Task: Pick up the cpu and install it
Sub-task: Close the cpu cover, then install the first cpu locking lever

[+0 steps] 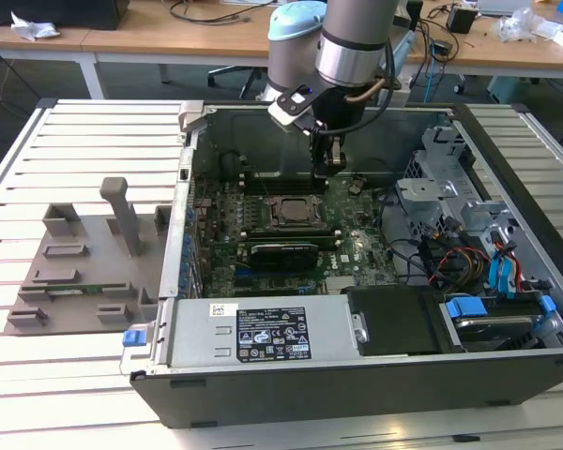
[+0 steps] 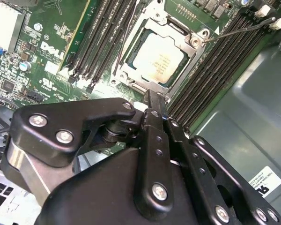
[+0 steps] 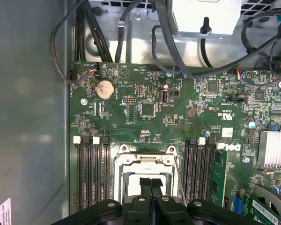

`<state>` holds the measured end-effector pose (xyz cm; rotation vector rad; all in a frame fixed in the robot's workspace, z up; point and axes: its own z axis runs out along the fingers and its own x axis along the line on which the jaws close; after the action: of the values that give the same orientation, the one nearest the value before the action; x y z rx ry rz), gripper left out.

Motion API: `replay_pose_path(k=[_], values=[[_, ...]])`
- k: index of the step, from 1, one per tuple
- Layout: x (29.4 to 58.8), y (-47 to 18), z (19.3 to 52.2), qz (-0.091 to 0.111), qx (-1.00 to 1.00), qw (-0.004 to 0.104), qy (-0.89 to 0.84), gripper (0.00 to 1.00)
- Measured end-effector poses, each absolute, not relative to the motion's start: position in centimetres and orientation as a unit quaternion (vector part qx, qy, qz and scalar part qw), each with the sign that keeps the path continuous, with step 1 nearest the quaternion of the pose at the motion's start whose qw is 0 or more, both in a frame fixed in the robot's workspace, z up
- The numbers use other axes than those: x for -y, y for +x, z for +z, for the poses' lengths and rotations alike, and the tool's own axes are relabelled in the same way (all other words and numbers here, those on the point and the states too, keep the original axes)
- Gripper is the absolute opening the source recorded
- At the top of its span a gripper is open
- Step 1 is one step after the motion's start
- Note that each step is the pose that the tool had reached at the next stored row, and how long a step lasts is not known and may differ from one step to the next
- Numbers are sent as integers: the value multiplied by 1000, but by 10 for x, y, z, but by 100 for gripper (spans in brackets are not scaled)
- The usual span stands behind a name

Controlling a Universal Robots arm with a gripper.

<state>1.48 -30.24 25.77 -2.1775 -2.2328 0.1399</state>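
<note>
White slatted table (image 1: 103,141); open computer case (image 1: 357,386) on it; grey fixture (image 1: 94,236) beside.

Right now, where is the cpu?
In the second wrist view the cpu sits in the socket frame between two banks of memory slots, just beyond the gripper.

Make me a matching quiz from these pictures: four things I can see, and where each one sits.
1 cpu
2 gripper
3 coin battery
4 grey fixture

A outside the computer case, at the exterior view's left
B inside the socket frame
C above the socket, shut
D round, flat on the green board

Pairs: 1-B, 2-C, 3-D, 4-A
</note>
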Motion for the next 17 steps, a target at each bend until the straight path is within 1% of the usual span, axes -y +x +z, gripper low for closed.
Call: replay_pose_path(k=[12, 17], values=[[302, 15, 259, 45, 721, 9, -692, 11], [302, 15, 258, 46, 791, 5, -610, 11]])
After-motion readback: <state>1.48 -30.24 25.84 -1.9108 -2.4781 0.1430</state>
